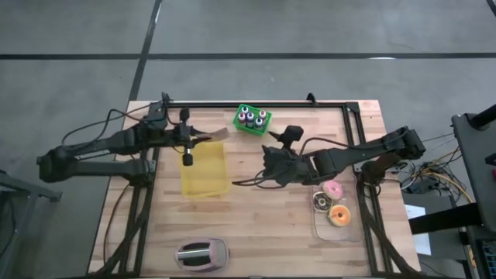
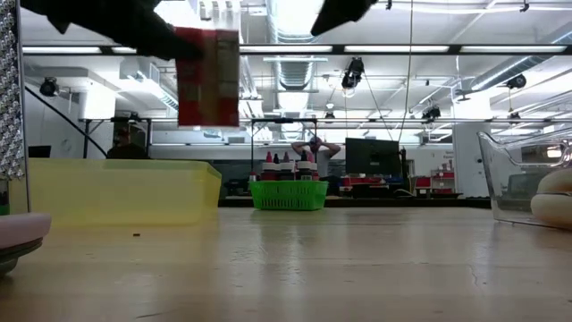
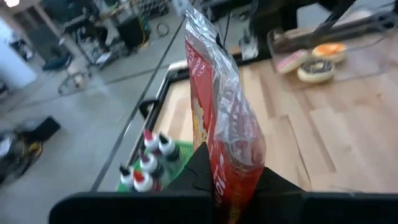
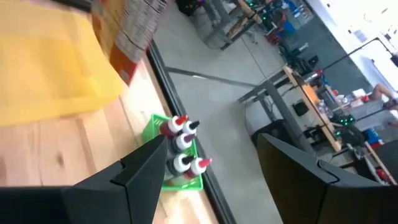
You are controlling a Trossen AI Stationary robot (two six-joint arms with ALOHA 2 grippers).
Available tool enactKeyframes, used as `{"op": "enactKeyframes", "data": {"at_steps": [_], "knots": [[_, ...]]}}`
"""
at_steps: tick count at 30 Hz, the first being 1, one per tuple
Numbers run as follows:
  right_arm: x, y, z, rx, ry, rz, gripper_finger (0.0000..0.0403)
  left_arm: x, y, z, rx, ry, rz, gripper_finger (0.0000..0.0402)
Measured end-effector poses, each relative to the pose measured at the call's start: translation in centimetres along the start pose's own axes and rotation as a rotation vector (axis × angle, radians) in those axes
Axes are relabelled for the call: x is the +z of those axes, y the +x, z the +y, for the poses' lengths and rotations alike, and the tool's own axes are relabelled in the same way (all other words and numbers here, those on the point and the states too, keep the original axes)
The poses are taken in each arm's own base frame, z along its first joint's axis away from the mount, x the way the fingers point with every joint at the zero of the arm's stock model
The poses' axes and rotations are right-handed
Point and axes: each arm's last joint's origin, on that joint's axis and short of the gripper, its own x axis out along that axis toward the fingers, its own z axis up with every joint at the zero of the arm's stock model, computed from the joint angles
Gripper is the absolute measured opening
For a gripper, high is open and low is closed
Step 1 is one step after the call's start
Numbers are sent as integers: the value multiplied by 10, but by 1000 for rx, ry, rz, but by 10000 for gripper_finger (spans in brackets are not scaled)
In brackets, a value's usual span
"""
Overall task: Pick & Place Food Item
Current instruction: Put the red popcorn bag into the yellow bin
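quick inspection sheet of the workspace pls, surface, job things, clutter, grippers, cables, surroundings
surface: wooden table, dark frame along its edges.
job's things: red snack bag held up over the yellow bin; three donuts in a clear tray.
clutter: green basket of bottles; toaster at the near edge.
grippers: left gripper shut on the snack bag; right gripper open, empty, at mid-table.
cables: bundle off the table's right side.
surroundings: person in the room behind.

I look straight down from overhead and level from the tabletop. Both wrist cameras share the green basket (image 3: 163, 167) (image 4: 163, 157).
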Motion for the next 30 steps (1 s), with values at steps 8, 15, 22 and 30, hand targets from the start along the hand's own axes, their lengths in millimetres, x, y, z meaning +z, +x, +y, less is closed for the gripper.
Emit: {"op": "enactKeyframes", "data": {"at_steps": [8, 15, 22, 30], "knots": [[-34, -7, -9, 2, 18, 18, 247, -24, -5, -9, 27, -124, 84, 18], [-73, -24, -35, 0, 80, -59, 247, -30, -11, -12, 36, -277, 154, 18], [-111, -36, -65, 151, 221, -279, 247, -33, -17, -14, 46, -426, 180, 18], [-143, -31, -80, 123, 261, -318, 246, -39, -20, -17, 49, -595, 249, 18]]}}
